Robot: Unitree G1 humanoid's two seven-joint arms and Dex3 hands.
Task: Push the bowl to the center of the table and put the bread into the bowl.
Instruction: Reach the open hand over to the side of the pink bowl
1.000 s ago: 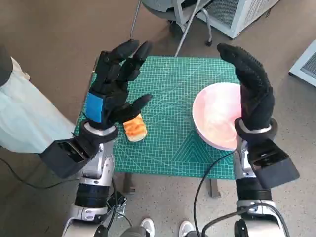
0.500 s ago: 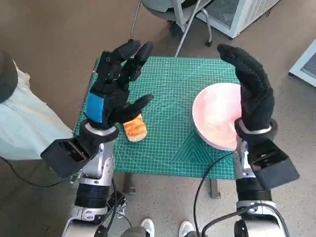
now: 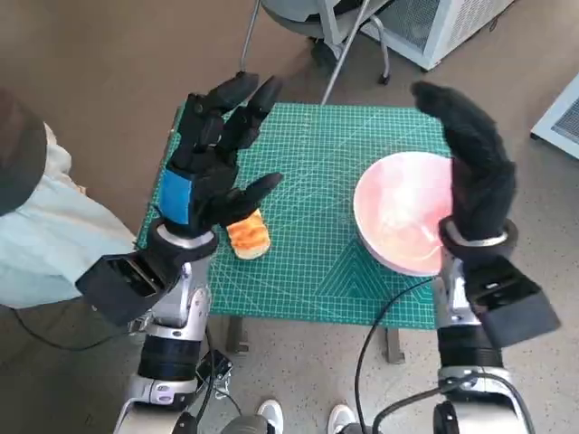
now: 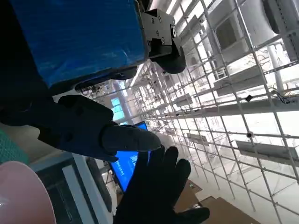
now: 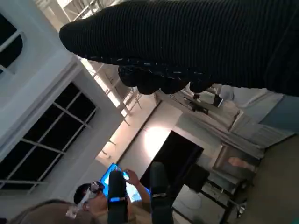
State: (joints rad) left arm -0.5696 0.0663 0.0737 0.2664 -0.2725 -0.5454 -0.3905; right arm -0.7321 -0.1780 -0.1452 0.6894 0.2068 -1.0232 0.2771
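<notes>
I see the pink bowl [image 3: 403, 221] sitting on the right side of the green mat [image 3: 308, 172], midway between the front and back edges. My right hand [image 3: 475, 167] stands upright at the bowl's right rim with its fingers bent, grasping nothing; I cannot tell if it touches the rim. The bread [image 3: 247, 235] lies on the mat's left side, well apart from the bowl. My left hand [image 3: 210, 163] is raised above the bread, fingers spread and released. A person in pale clothing [image 3: 41, 226] is at the far left.
</notes>
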